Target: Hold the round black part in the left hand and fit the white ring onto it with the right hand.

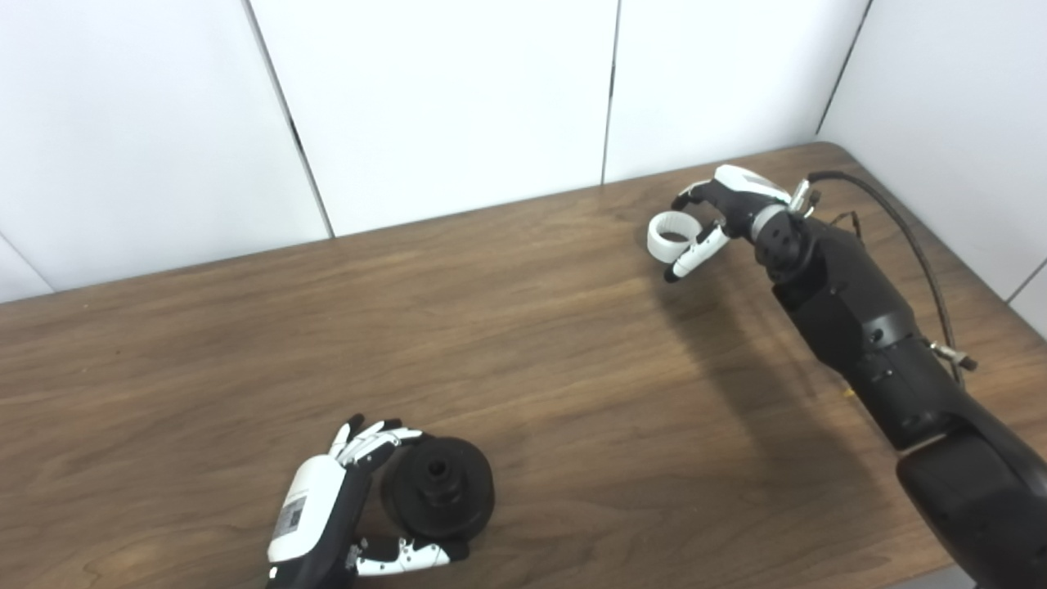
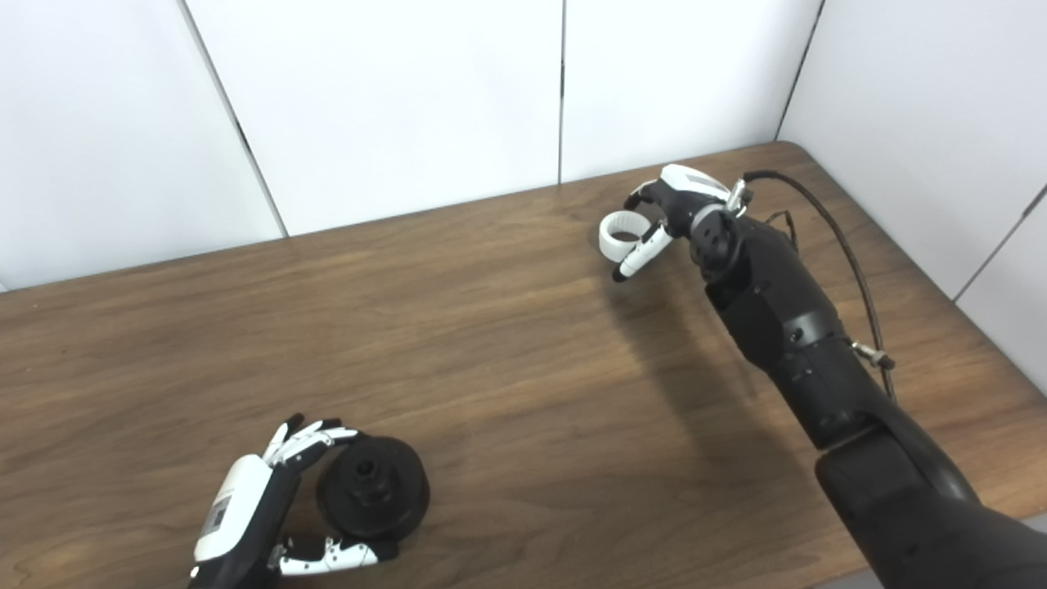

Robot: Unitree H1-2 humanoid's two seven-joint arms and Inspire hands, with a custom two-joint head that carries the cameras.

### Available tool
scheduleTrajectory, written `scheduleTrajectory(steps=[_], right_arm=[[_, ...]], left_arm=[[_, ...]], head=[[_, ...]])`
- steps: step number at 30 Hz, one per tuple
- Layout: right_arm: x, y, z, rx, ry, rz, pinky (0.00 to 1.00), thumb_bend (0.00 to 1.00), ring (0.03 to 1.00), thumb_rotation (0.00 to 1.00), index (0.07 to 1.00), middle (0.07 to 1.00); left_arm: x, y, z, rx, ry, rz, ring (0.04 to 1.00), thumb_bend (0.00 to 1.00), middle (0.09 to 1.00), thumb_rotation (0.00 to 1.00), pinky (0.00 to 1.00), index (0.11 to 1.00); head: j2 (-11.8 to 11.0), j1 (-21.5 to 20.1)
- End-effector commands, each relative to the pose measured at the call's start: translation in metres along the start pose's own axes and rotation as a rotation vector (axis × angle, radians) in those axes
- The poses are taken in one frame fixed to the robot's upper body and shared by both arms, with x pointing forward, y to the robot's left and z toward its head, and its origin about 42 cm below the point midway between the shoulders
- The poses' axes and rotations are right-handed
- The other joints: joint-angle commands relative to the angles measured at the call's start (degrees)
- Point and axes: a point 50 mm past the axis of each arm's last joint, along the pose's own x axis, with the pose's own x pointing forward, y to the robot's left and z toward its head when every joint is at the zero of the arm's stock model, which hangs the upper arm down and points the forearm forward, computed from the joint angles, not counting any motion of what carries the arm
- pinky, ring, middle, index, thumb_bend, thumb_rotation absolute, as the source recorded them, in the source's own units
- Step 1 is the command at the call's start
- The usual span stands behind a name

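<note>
Two loose parts, two hands, one tabletop.

One round black part [image 1: 438, 488] and one white ring [image 1: 672, 236] make up the parts on the single wooden tabletop [image 1: 523, 343]. Two robot hands are in view, one left hand [image 1: 343, 511] and one right hand [image 1: 724, 214], and one black cable [image 1: 904, 237] runs along the right arm.

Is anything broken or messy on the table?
Nothing stands out. The round black part sits whole beside the left hand, whose fingers curl around its edge. The right hand has the white ring at its fingers, far across the table. Nothing spilled.
</note>
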Motion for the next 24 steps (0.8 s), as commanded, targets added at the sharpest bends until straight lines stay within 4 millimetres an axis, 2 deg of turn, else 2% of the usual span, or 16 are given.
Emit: scheduleTrajectory(steps=[1,10,24], right_arm=[[-0.0014,-0.036,0.0062,-0.009,-0.026,-0.108,1.0,0.87,0.956,0.21,0.801,0.905],[-0.0018,-0.0368,0.0094,-0.022,-0.028,-0.129,1.0,0.85,0.958,0.2,0.749,0.891],[-0.0007,-0.0323,0.0104,-0.042,-0.041,-0.129,1.0,0.83,0.94,0.18,0.722,0.862]], left_arm=[[-0.0119,-0.0096,-0.0102,0.031,0.079,-0.081,0.862,0.52,0.777,0.05,1.0,0.486],[-0.0116,-0.0086,-0.008,0.028,0.078,-0.078,0.86,0.52,0.775,0.05,1.0,0.486],[-0.0114,-0.007,-0.0049,0.036,0.078,-0.079,0.858,0.52,0.772,0.05,1.0,0.485]], head=[[0.0,-0.1],[0.3,-0.1],[0.6,-0.1]])
